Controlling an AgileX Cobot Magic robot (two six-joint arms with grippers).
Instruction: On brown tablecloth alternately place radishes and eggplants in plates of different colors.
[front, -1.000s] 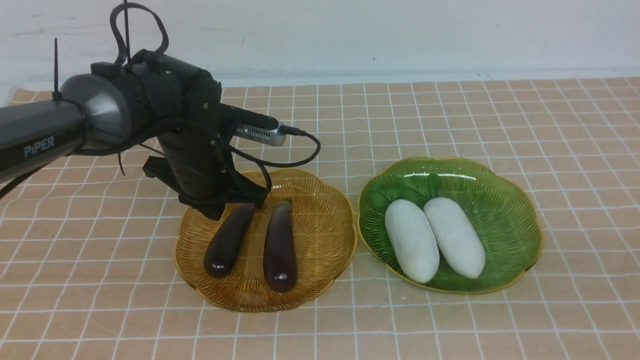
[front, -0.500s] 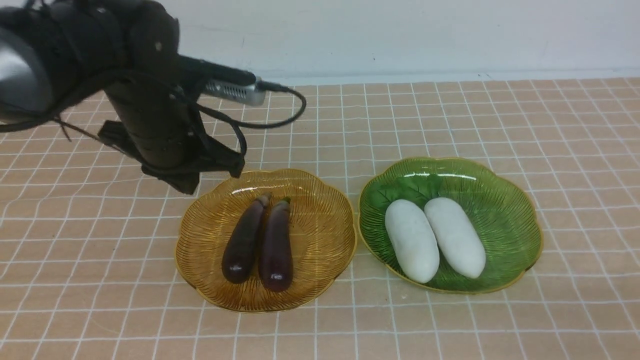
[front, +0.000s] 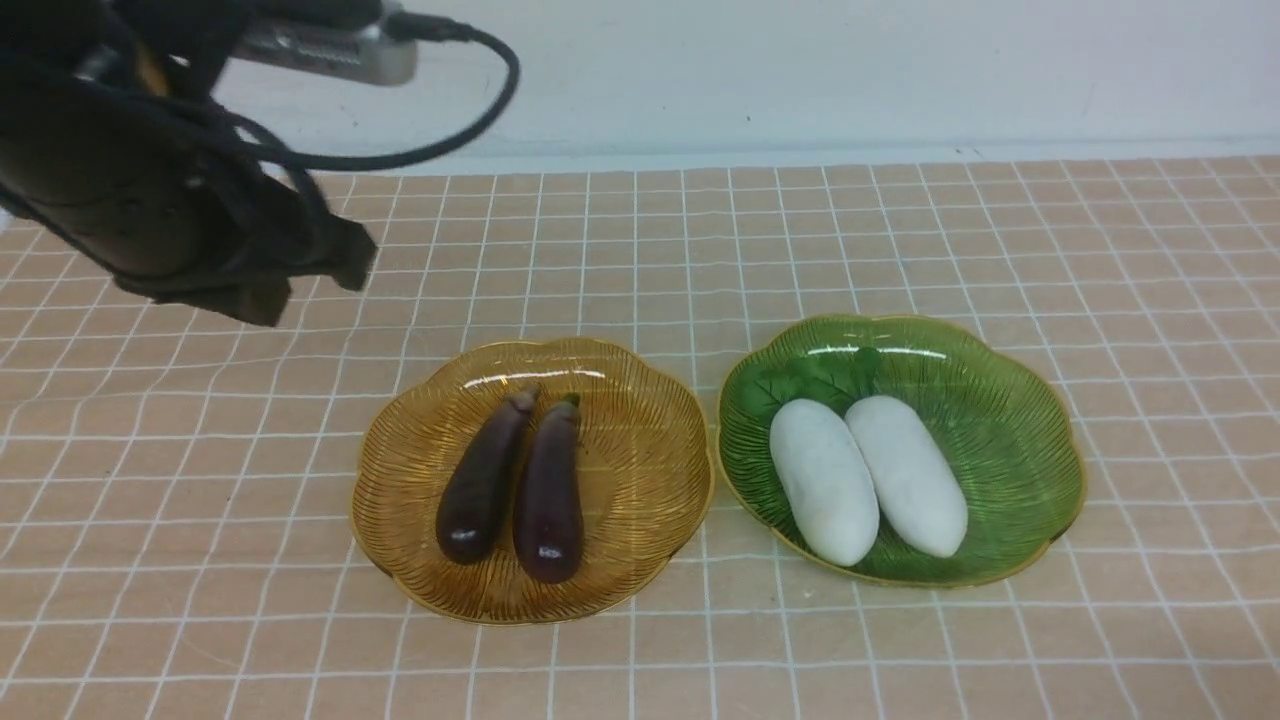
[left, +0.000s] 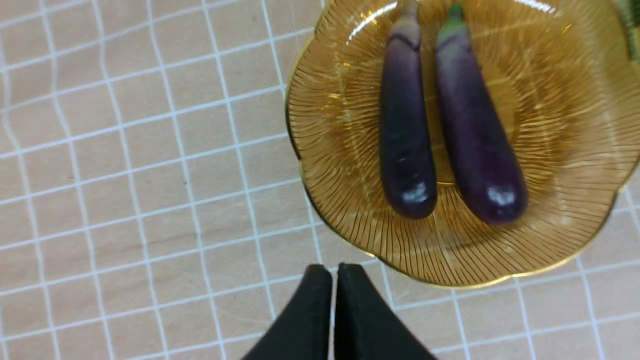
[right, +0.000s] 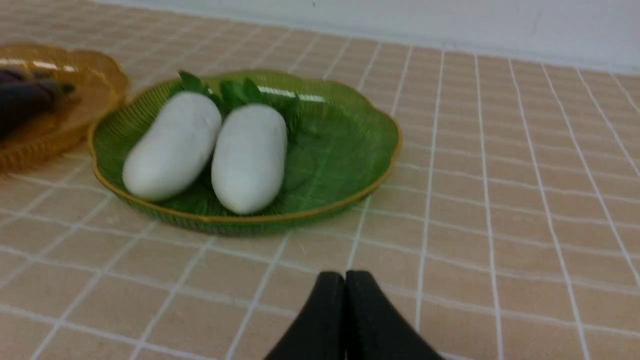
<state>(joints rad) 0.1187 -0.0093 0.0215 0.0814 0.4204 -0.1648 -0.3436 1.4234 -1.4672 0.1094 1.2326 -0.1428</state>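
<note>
Two dark purple eggplants (front: 482, 478) (front: 549, 490) lie side by side in the amber plate (front: 640, 470). Two white radishes (front: 823, 481) (front: 906, 475) lie side by side in the green plate (front: 1000, 420). Both plates rest on the brown tablecloth (front: 900, 240). My left gripper (front: 305, 285) is raised at the far left, away from the amber plate; in the left wrist view it (left: 334, 272) is shut and empty above the cloth near the plate (left: 560, 150). My right gripper (right: 345, 277) is shut and empty in front of the green plate (right: 350, 145); it does not show in the front view.
A white wall (front: 800, 70) runs along the far edge of the cloth. The left arm's cable (front: 470, 110) loops above the far left of the cloth.
The left eggplant settled closer to the other one. My left arm rose and drew back up and to the left, away from the amber plate.
</note>
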